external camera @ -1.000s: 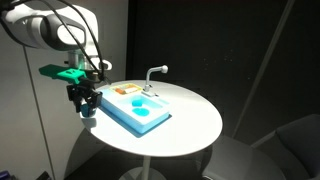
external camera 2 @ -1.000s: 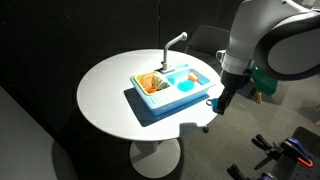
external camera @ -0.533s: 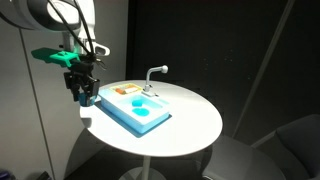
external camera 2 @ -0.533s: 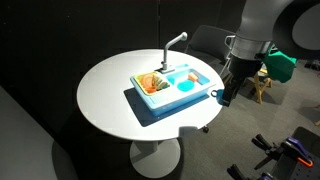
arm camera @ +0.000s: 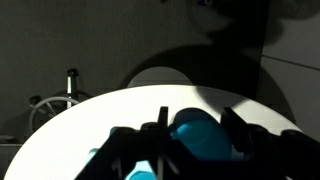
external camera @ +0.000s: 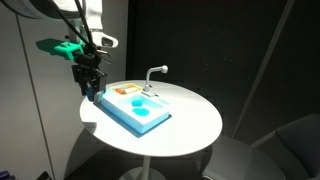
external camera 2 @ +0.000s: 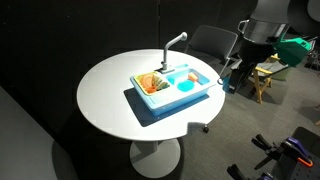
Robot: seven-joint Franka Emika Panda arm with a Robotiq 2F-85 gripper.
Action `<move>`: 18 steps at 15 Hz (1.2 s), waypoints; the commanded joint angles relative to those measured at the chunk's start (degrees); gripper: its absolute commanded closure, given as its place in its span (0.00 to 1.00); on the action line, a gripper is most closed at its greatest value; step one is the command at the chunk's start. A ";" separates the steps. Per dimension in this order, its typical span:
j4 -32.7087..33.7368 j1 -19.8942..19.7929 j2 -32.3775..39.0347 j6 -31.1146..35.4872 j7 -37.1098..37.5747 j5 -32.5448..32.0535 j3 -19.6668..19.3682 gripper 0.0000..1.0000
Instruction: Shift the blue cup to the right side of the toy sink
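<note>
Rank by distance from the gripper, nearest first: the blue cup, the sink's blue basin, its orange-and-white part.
In an exterior view, from the gripper:
1. blue cup, held in its jaws (wrist view).
2. blue basin, at the toy sink end facing it.
3. orange-and-white part, at the far end.

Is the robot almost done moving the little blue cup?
About halfway. Done: the gripper is shut on the blue cup, up off the white table. In hand: the cup hangs in the air beside the toy sink. Left: setting it down in the sink and letting go.
</note>
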 commanded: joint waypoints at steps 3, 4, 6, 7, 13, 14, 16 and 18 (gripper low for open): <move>-0.67 -2.12 -2.28 -0.80 -0.20 1.80 -2.31 0.69; -0.70 -2.47 -2.38 -0.77 -0.22 2.01 -2.76 0.69; -0.83 -3.30 -2.56 -0.51 -0.44 2.43 -3.72 0.69; -0.87 -3.76 -2.59 -0.39 -0.65 2.73 -4.28 0.69; -1.02 -6.80 -1.91 0.79 -1.99 3.74 -8.05 0.69; -0.87 -7.24 -1.58 1.06 -2.35 3.84 -8.66 0.69; -0.41 -7.99 -0.79 1.80 -3.36 4.12 -9.86 0.69; 0.07 -8.50 0.02 2.60 -4.38 4.64 -10.92 0.69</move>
